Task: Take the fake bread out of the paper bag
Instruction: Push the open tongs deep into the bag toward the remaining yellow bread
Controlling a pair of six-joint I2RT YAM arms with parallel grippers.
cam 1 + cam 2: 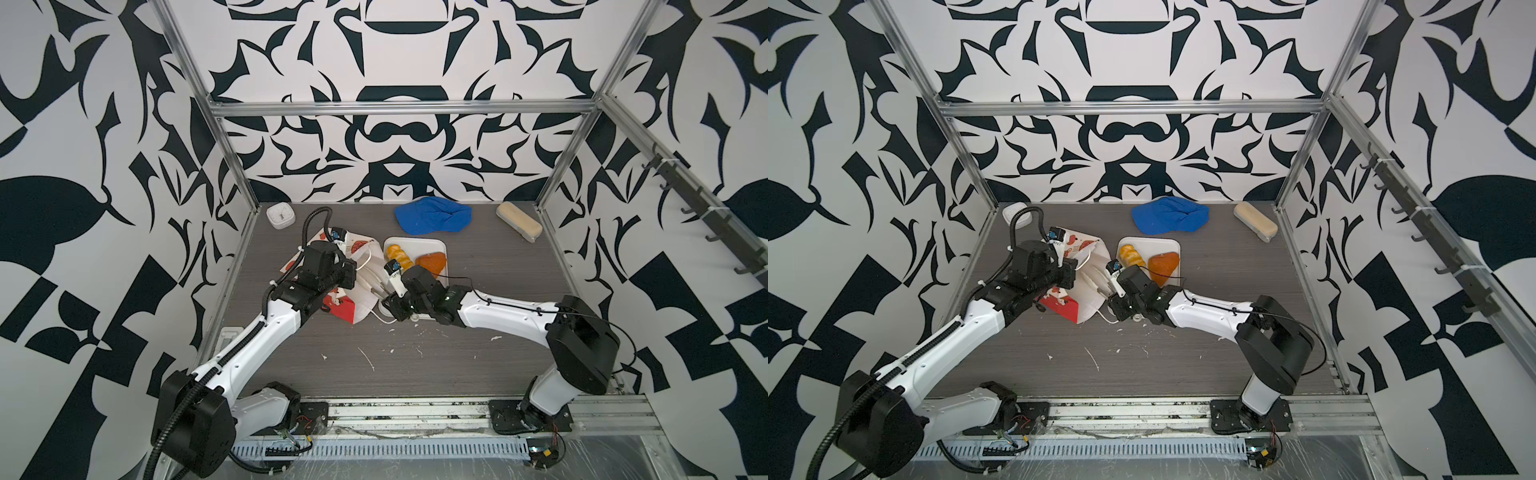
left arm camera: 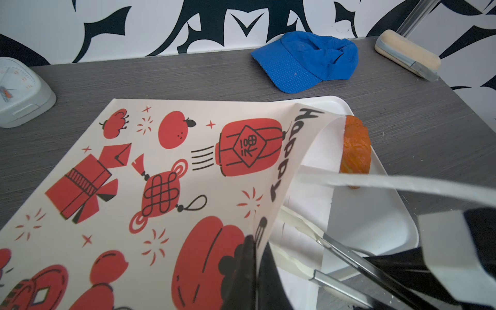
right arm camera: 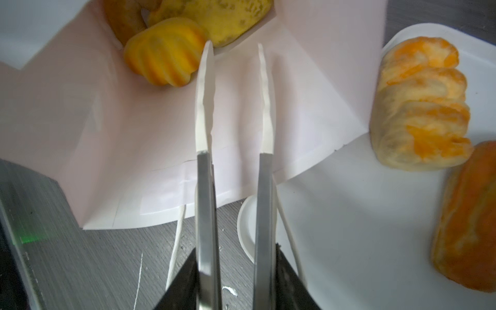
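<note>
- Right wrist view: three pieces of fake bread sit deep inside the paper bag (image 3: 134, 120): a ridged yellow croissant (image 3: 163, 53) nearest, a speckled yellow piece behind it, and a ring doughnut (image 3: 126, 18) partly cut off at the frame edge.
- Braided loaf (image 3: 421, 104) and brown triangular pastry (image 3: 467, 214) are already out, side by side on the white tray (image 3: 349, 228).
- Bag lies on its side on the bench (image 1: 415, 365), mouth facing the tray, lower lip overlapping the tray edge.
- Left hand (image 2: 253, 268) is clenched on the bag's upper wall near the mouth, lifting it so the mouth gapes.
- Right hand (image 3: 234, 45) is released, jaws apart with nothing between them, tips inside the mouth just short of the near croissant.
- Handling guess: the pastries look glossy and light, likely slippery on their curved ends; best hold is across the near croissant's thick ridged middle, not its tapered tips.
- Bag paper looks thin and floppy; tips dragging on the lining could crease it or push the bread deeper.
- Outward: blue cap (image 1: 432, 218), beige block (image 1: 518, 220) and white clock (image 1: 280, 215) along the back of the bench, well apart from the work.
</note>
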